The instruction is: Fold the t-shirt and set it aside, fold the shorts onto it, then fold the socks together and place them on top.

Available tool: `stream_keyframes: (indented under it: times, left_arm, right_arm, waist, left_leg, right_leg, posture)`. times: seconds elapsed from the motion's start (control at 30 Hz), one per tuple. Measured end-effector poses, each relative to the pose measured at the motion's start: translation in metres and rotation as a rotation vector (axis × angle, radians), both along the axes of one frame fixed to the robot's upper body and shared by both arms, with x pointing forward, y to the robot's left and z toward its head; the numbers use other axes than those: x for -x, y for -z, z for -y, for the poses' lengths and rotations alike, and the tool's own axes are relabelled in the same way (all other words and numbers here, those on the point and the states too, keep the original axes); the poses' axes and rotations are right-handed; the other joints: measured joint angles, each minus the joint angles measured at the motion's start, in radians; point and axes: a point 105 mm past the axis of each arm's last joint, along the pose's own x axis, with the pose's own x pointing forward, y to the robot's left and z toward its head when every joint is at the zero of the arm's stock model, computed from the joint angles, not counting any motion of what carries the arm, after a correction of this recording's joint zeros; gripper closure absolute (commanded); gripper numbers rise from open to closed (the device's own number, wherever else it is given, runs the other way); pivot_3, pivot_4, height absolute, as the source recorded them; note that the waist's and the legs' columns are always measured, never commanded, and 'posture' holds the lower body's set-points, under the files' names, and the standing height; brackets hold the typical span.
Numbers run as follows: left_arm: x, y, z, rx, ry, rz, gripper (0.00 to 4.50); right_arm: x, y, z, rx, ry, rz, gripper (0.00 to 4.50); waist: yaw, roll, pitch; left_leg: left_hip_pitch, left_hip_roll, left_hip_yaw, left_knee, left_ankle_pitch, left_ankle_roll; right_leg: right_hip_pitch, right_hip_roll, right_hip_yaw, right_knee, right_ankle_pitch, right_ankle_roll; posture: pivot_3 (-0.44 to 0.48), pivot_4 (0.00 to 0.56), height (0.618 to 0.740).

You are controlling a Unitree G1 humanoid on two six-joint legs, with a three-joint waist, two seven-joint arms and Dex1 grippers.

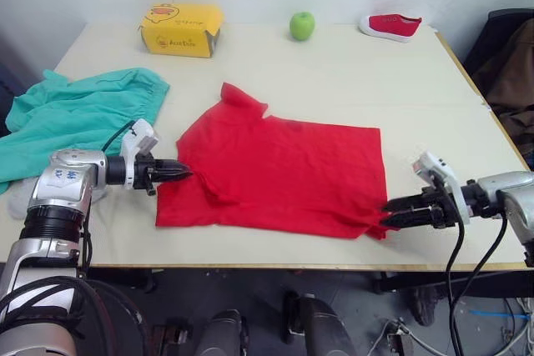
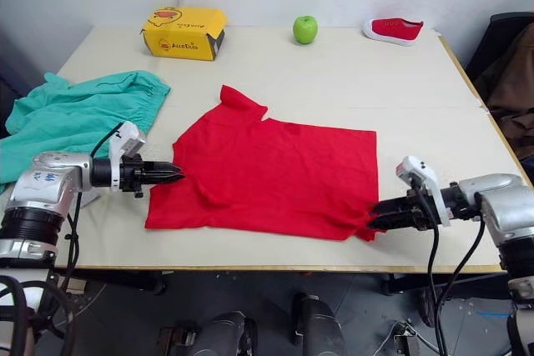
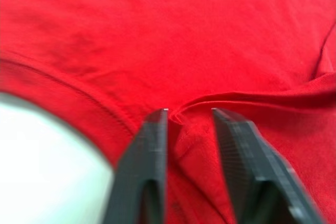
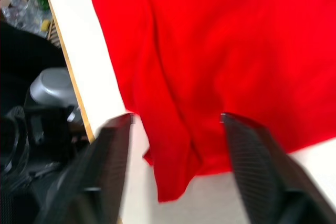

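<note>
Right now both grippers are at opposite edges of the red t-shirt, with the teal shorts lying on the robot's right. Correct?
Not quite. The shorts lie on the robot's left, as the left eye view shows. The left gripper and right gripper are indeed at opposite edges of the t-shirt.

One red t-shirt [image 1: 279, 171], one pair of teal shorts [image 1: 71, 114], one yellow cardboard box [image 1: 181, 29], one green apple [image 1: 302, 26], one small red shoe [image 1: 390, 26], one desk [image 1: 350, 81], my two claws, left claw [image 1: 182, 172] and right claw [image 1: 390, 213].
</note>
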Motion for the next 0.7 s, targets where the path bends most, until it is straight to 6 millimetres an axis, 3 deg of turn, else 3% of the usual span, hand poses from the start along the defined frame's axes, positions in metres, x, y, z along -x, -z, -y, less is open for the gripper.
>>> stream_keyframes:
  times: [0.13, 0.23, 0.27, 0.37, 0.47, 0.57, 0.7]
  left_arm:
    - [0.021, -0.040, -0.008, 0.064, 0.026, 0.039, 2.10]
    - [0.047, -0.055, 0.002, 0.107, 0.123, 0.042, 2.10]
    - [0.053, -0.055, 0.008, 0.119, 0.154, 0.034, 2.04]
    - [0.071, -0.046, 0.025, 0.133, 0.238, -0.001, 2.64]
    - [0.079, -0.028, 0.032, 0.096, 0.284, -0.030, 3.69]
    - [0.081, -0.003, 0.035, -0.001, 0.318, -0.032, 4.50]
    - [0.074, 0.026, 0.046, -0.074, 0.339, 0.001, 4.50]
  right_arm:
    - [0.015, -0.028, -0.009, -0.061, -0.030, 0.115, 1.06]
    - [0.031, -0.029, -0.026, -0.070, -0.055, 0.159, 1.06]
    - [0.034, -0.026, -0.033, -0.069, -0.062, 0.170, 1.43]
    - [0.042, -0.014, -0.052, -0.079, -0.071, 0.190, 2.28]
    - [0.042, -0.003, -0.066, -0.066, -0.069, 0.214, 3.49]
    - [0.036, 0.008, -0.076, -0.041, -0.050, 0.243, 4.41]
    - [0.024, 0.030, -0.075, 0.046, -0.002, 0.278, 4.46]
  waist:
    - [0.000, 0.000, 0.000]
    - [0.000, 0.000, 0.000]
    - [0.000, 0.000, 0.000]
    - [0.002, 0.000, 0.000]
    - [0.002, 0.000, 0.000]
    - [0.002, 0.000, 0.000]
    - [0.002, 0.000, 0.000]
  left_leg:
    - [0.000, 0.001, -0.002, -0.001, -0.001, -0.002]
    - [0.001, 0.002, -0.003, -0.001, -0.001, -0.002]
    - [0.001, 0.002, -0.003, -0.001, -0.001, -0.003]
    - [0.002, 0.002, -0.003, 0.000, -0.001, -0.003]
    - [0.002, 0.002, -0.003, -0.001, -0.001, -0.004]
    - [0.002, 0.002, -0.003, -0.001, -0.001, -0.004]
    - [0.001, 0.002, -0.002, -0.001, -0.001, -0.004]
  right_leg:
    - [0.001, 0.000, -0.001, 0.000, 0.000, 0.000]
    - [0.002, 0.000, -0.001, -0.002, 0.000, 0.000]
    - [0.002, 0.000, -0.001, -0.003, 0.000, 0.000]
    - [0.003, 0.000, -0.001, -0.003, -0.001, -0.001]
    - [0.002, 0.000, -0.001, -0.002, -0.001, -0.001]
    - [0.002, 0.001, -0.001, -0.002, -0.001, -0.002]
    - [0.002, 0.001, -0.001, -0.002, -0.001, -0.002]
  posture:
    - [0.000, 0.150, 0.740]
    - [0.000, 0.150, 0.740]
    - [0.000, 0.150, 0.740]
    - [0.000, 0.150, 0.740]
    - [0.000, 0.150, 0.740]
    - [0.000, 0.150, 0.740]
    - [0.000, 0.150, 0.740]
